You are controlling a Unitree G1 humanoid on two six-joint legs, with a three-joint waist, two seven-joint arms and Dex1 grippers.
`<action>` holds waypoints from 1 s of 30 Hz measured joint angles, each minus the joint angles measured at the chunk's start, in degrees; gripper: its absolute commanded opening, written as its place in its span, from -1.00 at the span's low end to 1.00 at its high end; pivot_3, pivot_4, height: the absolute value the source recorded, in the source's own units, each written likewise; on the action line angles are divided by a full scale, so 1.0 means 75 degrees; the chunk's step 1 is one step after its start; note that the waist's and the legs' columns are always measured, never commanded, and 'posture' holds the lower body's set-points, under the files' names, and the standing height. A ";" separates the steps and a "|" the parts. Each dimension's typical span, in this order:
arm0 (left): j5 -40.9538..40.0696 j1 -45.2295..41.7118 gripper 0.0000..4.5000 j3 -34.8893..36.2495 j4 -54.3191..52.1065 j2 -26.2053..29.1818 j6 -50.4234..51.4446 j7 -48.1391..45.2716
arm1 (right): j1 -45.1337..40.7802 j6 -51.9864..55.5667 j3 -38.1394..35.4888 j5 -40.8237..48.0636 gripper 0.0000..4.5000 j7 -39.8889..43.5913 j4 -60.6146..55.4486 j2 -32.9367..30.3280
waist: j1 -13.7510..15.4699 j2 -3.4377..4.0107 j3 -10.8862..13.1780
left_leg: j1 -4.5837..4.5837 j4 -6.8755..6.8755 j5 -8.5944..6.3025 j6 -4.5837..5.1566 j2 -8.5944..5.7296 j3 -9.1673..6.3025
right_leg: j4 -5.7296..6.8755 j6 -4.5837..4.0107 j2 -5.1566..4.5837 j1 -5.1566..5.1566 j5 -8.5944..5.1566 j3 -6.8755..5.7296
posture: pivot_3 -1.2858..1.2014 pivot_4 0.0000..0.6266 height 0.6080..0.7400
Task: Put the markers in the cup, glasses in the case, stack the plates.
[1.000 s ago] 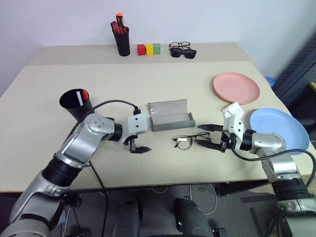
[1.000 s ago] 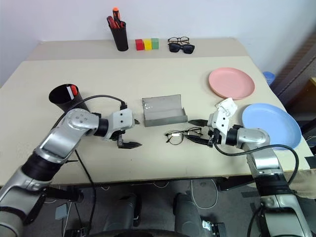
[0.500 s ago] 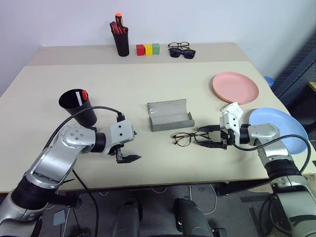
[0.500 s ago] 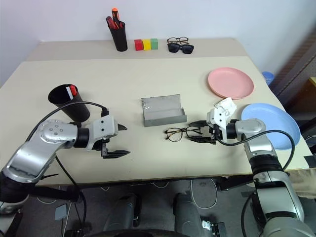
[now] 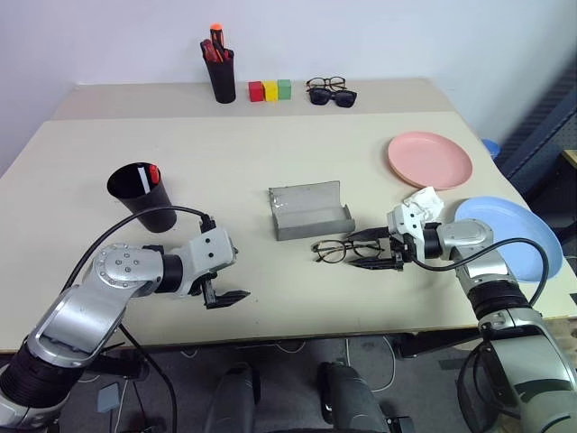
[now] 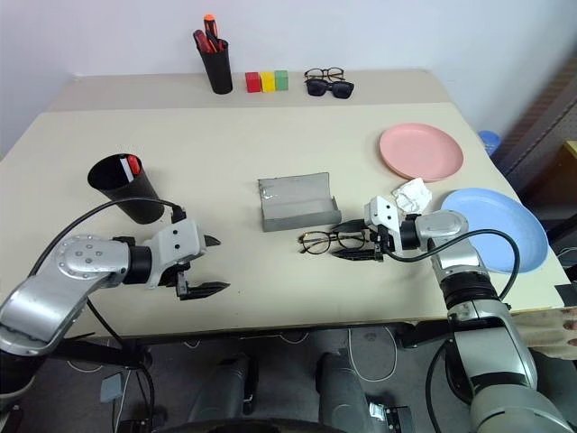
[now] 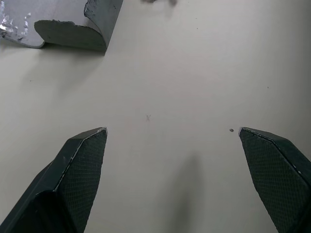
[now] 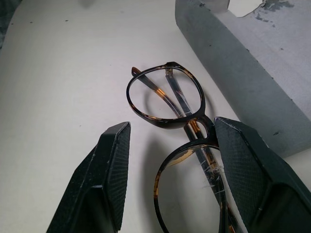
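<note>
**A:** Where are the glasses (image 5: pixel 339 250)?

**B:** Middle of the table (image 5: pixel 270 144), lying just on the near side of the case (image 5: pixel 311 210). They have a thin dark frame and round clear lenses, and the arms are folded in behind the lenses. The case is grey and lies open, with its hollow facing up.

**A:** And the right arm?

**B:** It reaches in from the right, with the forearm low over the table and the wrist bent so the right gripper (image 5: pixel 359 252) points left at the glasses. The fingers (image 8: pixel 112 165) are partly spread and straddle the right-hand end of the frame, one on the far side and one on the near side, with a lens between them. I can't tell whether either pad touches the rim. It hasn't clamped on the frame.

**A:** What about the left one?

**B:** The left arm is bent at the near left. The left gripper (image 7: pixel 172 131) hangs over bare table with its fingers spread wide and nothing between them. It is well apart from the case.

**A:** And the other things?

**B:** The cup (image 5: pixel 144 194) stands upright at the left, beyond the left arm, and one of the markers (image 5: pixel 155 171) shows its red cap at the rim. Of the plates, the pink plate (image 5: pixel 431 160) lies at the far right. The blue plate (image 5: pixel 514 236) is nearer, at the right edge, apart from the pink one. A crumpled white wad (image 5: pixel 422 202) sits just beside the right wrist. At the far edge stand a pen pot (image 5: pixel 222 77) and three coloured blocks (image 5: pixel 270 89).
</note>
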 measured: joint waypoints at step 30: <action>-0.0069 -0.0304 0.98 -0.0349 0.0270 -0.0087 -0.0052 0.0164 | 0.0296 0.0548 0.0008 0.0026 0.23 -0.0532 -0.0625 0.0021 | -0.0006 0.0002 0.0001 | 0.0000 -0.0001 0.0000 0.0000 0.0000 0.0000 | 0.0002 0.0000 0.0000 -0.0002 -0.0002 0.0000 | 0.03 -0.52 1.00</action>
